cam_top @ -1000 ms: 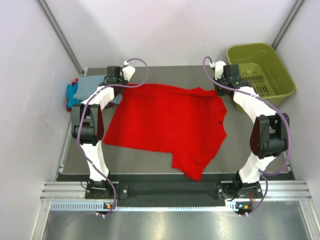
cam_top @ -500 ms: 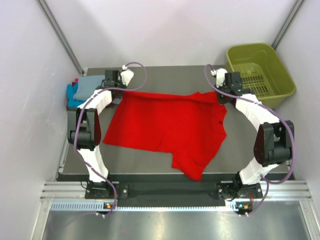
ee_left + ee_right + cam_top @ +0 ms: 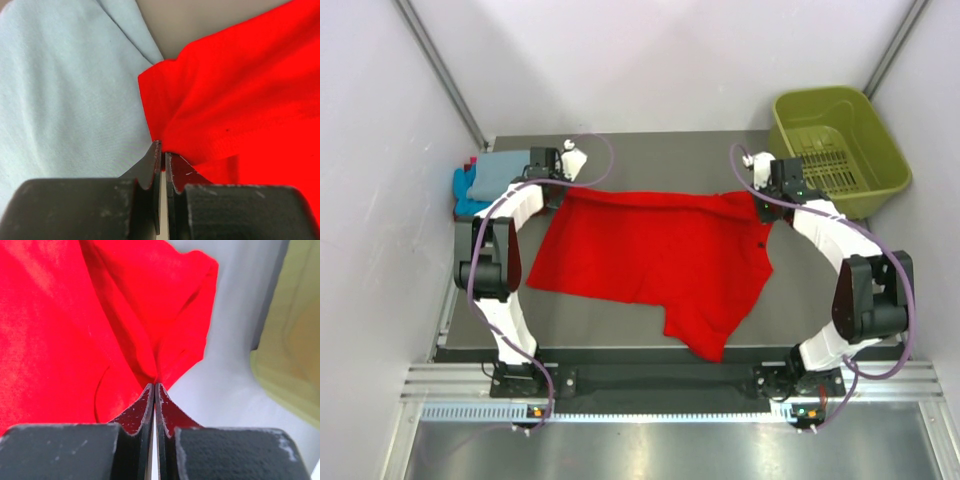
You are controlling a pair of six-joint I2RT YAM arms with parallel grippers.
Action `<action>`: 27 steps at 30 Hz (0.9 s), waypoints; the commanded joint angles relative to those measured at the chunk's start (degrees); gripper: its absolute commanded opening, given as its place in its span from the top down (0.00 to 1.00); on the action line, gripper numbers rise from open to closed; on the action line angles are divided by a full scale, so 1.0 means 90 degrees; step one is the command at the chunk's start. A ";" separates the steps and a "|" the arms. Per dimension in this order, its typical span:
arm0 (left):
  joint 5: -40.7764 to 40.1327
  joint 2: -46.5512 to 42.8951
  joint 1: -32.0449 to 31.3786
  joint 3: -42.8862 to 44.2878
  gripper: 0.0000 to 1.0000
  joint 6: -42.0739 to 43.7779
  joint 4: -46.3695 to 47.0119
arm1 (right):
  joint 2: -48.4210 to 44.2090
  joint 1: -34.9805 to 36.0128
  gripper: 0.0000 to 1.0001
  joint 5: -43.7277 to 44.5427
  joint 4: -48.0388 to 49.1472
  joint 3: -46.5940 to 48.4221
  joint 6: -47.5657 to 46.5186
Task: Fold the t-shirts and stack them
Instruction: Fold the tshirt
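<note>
Top external view: the red t-shirt (image 3: 655, 255) was seen spread over the middle of the dark surface (image 3: 660, 150), its far edge stretched between the left arm (image 3: 505, 225) and the right arm (image 3: 840, 235).
Left wrist view: the left jaws were seen clenched on the far left corner of the red t-shirt, just beside pale grey-blue cloth.
Right wrist view: the right jaws were seen clenched on a pinched fold at the far right corner of the red t-shirt.
Far left edge: the grey-blue t-shirt (image 3: 505, 168) was laid on top of the turquoise t-shirt (image 3: 465, 192).
Far right: the olive-green basket (image 3: 840, 135) was placed on the corner of the surface, apart from the red t-shirt.
</note>
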 commanded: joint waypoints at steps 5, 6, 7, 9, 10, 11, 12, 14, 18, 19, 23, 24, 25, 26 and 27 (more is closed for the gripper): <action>-0.0121 -0.0225 0.0126 -0.0216 1.00 0.0062 0.0078 | -0.0268 -0.0055 1.00 0.0047 0.0141 -0.0227 0.0051; -0.0112 -0.0215 0.0126 -0.0216 1.00 0.0062 0.0088 | -0.0239 -0.0064 1.00 0.0037 0.0161 -0.0227 0.0051; -0.0112 -0.0196 0.0126 -0.0226 1.00 0.0052 0.0088 | -0.0210 -0.0045 1.00 0.0037 0.0180 -0.0227 0.0061; -0.0112 -0.0098 0.0126 -0.0197 1.00 -0.0016 0.0088 | -0.0103 -0.0055 1.00 -0.0002 0.0229 -0.0188 0.0061; -0.0112 -0.0050 0.0126 -0.0139 1.00 -0.0045 0.0068 | -0.0054 -0.0045 1.00 -0.0002 0.0239 -0.0159 0.0061; -0.0112 -0.0010 0.0126 -0.0090 1.00 -0.0075 0.0059 | -0.0005 -0.0055 1.00 -0.0011 0.0249 -0.0091 0.0051; -0.0102 0.0019 0.0126 -0.0070 1.00 -0.0123 0.0010 | 0.0082 -0.0055 1.00 -0.0012 0.0259 -0.0061 0.0042; -0.0102 0.0078 0.0126 -0.0011 1.00 -0.0134 -0.0010 | 0.0161 -0.0064 1.00 -0.0002 0.0288 0.0007 -0.0007; -0.0131 0.0156 0.0126 0.0008 1.00 -0.0124 -0.0029 | 0.0298 -0.0055 1.00 -0.0002 0.0337 0.0017 -0.0037; -0.0131 0.0175 0.0126 0.0008 1.00 -0.0124 -0.0029 | 0.0308 -0.0055 1.00 -0.0002 0.0347 0.0017 -0.0037; -0.0151 0.0224 0.0126 0.0028 1.00 -0.0124 -0.0059 | 0.0289 -0.0064 1.00 0.0047 0.0356 -0.0139 -0.0076; -0.0160 0.0234 0.0126 0.0028 1.00 -0.0124 -0.0049 | 0.0279 -0.0064 1.00 0.0057 0.0356 -0.0178 -0.0076; -0.0151 0.0244 0.0126 0.0038 1.00 -0.0124 -0.0049 | 0.0269 -0.0074 1.00 0.0057 0.0366 -0.0207 -0.0076; -0.0151 0.0263 0.0126 0.0038 1.00 -0.0124 -0.0059 | 0.0259 -0.0084 1.00 0.0066 0.0386 -0.0246 -0.0066; -0.0141 0.0273 0.0126 0.0047 1.00 -0.0114 -0.0059 | 0.0259 -0.0084 1.00 0.0067 0.0395 -0.0256 -0.0056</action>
